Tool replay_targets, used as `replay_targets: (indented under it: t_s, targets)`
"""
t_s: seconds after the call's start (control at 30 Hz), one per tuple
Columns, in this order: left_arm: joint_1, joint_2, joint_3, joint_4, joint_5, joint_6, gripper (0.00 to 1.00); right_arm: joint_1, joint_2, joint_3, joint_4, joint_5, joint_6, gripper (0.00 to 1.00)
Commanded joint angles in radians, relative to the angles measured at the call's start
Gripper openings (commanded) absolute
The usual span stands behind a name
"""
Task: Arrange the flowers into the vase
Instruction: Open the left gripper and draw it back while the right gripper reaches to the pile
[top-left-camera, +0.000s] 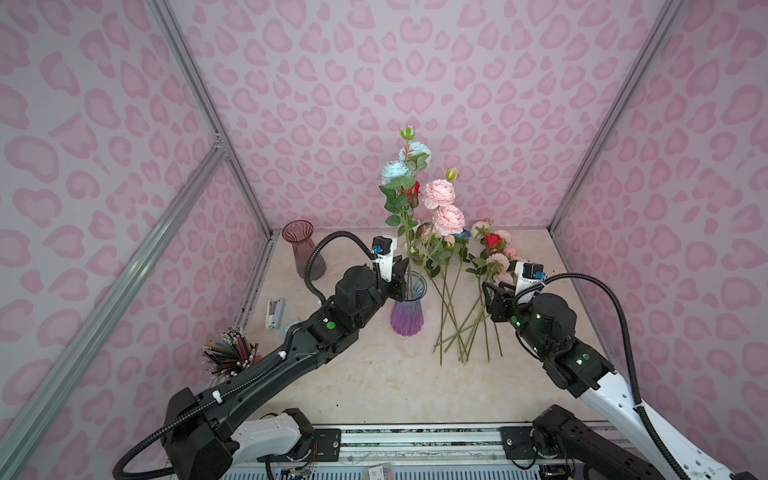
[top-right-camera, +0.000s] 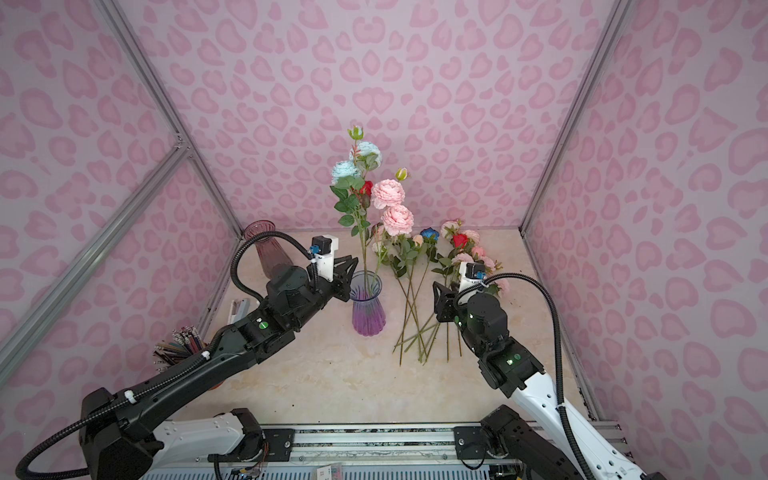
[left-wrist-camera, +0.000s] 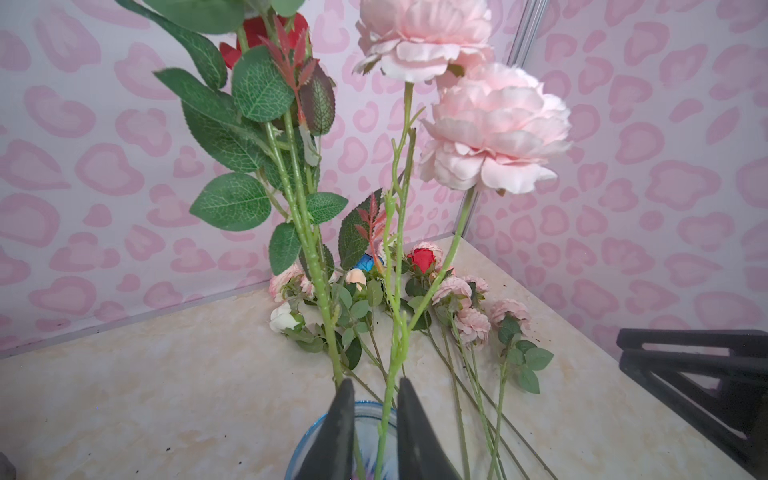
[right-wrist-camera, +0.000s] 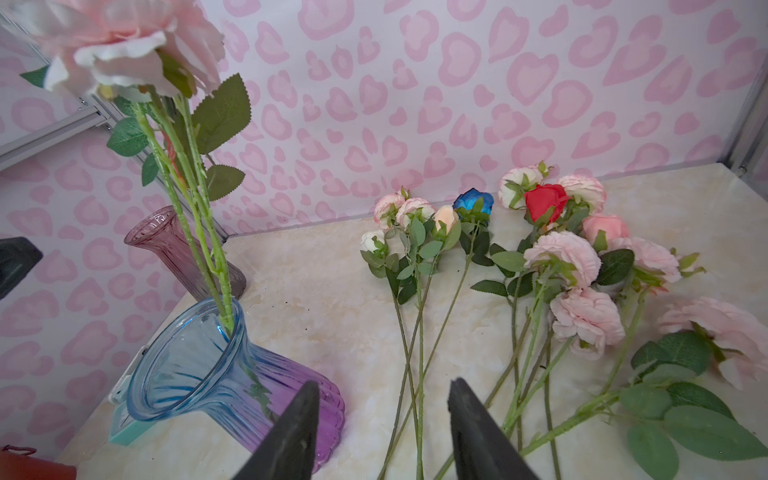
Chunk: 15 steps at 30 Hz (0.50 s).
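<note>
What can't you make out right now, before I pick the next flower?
- Where the stems end in the vase: tinted glass blurs them in both top views; the left tool and frame edge hide them in the left wrist view.
- Some pink blooms: behind the right arm's camera in both top views.
- Teal box: mostly behind the vase, right wrist view.

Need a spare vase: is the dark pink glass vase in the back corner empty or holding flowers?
Empty: the dark pink glass vase stands upright with a bare mouth; the stems stand in the blue-and-purple vase.
</note>
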<state>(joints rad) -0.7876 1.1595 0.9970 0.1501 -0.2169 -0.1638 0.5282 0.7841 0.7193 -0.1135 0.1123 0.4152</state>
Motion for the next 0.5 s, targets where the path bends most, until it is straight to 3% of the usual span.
replay_targets:
  t_s: [0.0,0.17,0.27,0.4,0.47]
  targets:
    - [0.000,-0.058,-0.010,-0.033,-0.049,0.001,0.21,0.001,0.013,0.014,-0.017,0.016,0.004,0.51]
    - [0.032,-0.105,0.019,-0.155,-0.259,0.007,0.20,-0.004,0.086,0.068,-0.095,0.037,0.012,0.50]
    - [0.164,-0.104,0.093,-0.308,-0.170,-0.085,0.20,-0.015,0.136,0.074,-0.092,-0.011,0.019,0.50]
    - [0.387,-0.133,0.070,-0.339,-0.032,-0.280,0.24,-0.091,0.275,0.105,-0.096,-0.072,0.087,0.44]
    - [0.432,-0.147,0.026,-0.329,-0.021,-0.352,0.34,-0.123,0.373,0.139,-0.102,-0.143,0.088,0.39]
